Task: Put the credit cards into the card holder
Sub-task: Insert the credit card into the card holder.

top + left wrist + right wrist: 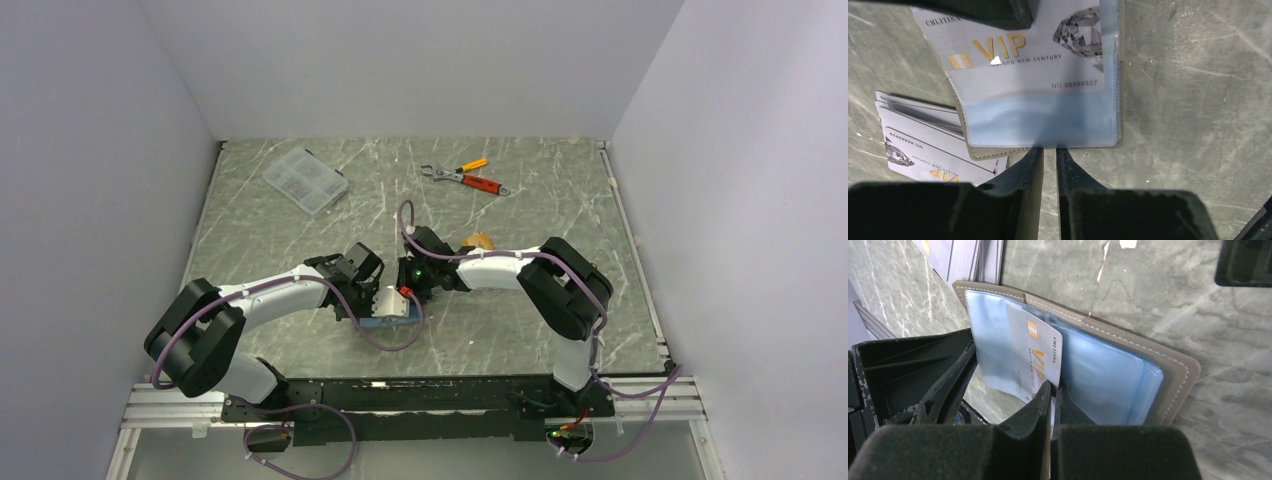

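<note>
The green-grey marbled table (560,200) fills the walled cell, and both arms reach in from its near edge to meet around the middle. Far back on the left lies a clear compartment box (305,180), and towards the back centre are the orange-handled wrench and pliers (465,178), both well apart from the work. Between the two wrists the card holder (1175,372) lies open and flat on the table, its taupe outside facing down and its blue-grey clear-sleeved lining facing up. Just beside one short end of it rests a fanned stack of silvery cards (923,140), their edges slipping partly beneath the holder's corner. One silver VIP card (1035,355) sits partway inside a clear sleeve of the lining – the gold lettering and a printed diamond show through the plastic, while its outer end sticks out past the sleeve's mouth. The right gripper (1052,390) has its fingers pressed together on that protruding end, with a pale sliver of card visible between them. The left gripper (1049,155) comes at the holder from the opposite side, its two fingers drawn close with only a slim gap – their tips meet the stitched edge of the holder and appear to pinch it against the table, holding the wallet flat
</note>
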`<action>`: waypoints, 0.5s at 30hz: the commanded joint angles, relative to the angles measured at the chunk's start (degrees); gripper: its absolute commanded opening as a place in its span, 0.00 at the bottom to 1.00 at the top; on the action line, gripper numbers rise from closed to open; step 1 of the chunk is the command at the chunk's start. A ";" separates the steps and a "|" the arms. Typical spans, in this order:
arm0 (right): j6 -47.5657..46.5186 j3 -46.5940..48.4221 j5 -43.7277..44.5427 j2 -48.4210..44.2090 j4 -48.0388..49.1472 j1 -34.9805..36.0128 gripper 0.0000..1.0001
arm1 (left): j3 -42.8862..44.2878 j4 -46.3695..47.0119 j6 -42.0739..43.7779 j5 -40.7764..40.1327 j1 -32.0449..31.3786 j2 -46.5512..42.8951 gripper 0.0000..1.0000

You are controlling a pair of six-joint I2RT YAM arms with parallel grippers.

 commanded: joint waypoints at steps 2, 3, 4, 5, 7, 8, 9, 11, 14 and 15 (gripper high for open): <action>-3.20 0.94 5.55 5.40 -5.27 1.96 0.00 | -2.09 1.40 1.51 0.39 -0.21 1.81 0.18; -3.78 1.84 5.53 5.62 -5.93 2.52 0.00 | -2.16 1.50 1.56 0.35 -0.28 1.83 0.18; -4.35 2.81 5.25 5.92 -6.48 2.94 0.00 | -2.10 1.55 1.58 0.32 -0.22 1.83 0.18; -4.89 3.34 4.75 6.16 -6.71 3.29 0.00 | -2.09 1.67 1.66 0.31 -0.21 1.83 0.18; -5.73 3.80 3.82 6.31 -6.56 3.72 0.00 | -1.97 1.84 1.64 0.32 -0.23 1.85 0.18; -6.13 3.82 3.06 6.19 -6.48 3.73 0.00 | -1.86 1.83 1.70 0.24 -0.21 1.88 0.18; -6.48 3.79 2.16 5.90 -6.50 3.67 0.02 | -1.77 1.80 1.71 0.22 -0.28 1.88 0.18; -6.73 2.90 0.80 4.66 -6.56 3.16 0.08 | -1.79 1.90 1.75 0.13 -0.29 1.68 0.18; -6.68 -0.05 -0.97 1.41 -5.95 1.05 0.18 | -1.85 1.74 2.05 0.10 -0.28 1.40 0.18; -6.58 -1.27 -1.26 0.00 -5.74 0.37 0.20 | -1.71 1.51 2.13 0.24 -0.41 1.35 0.18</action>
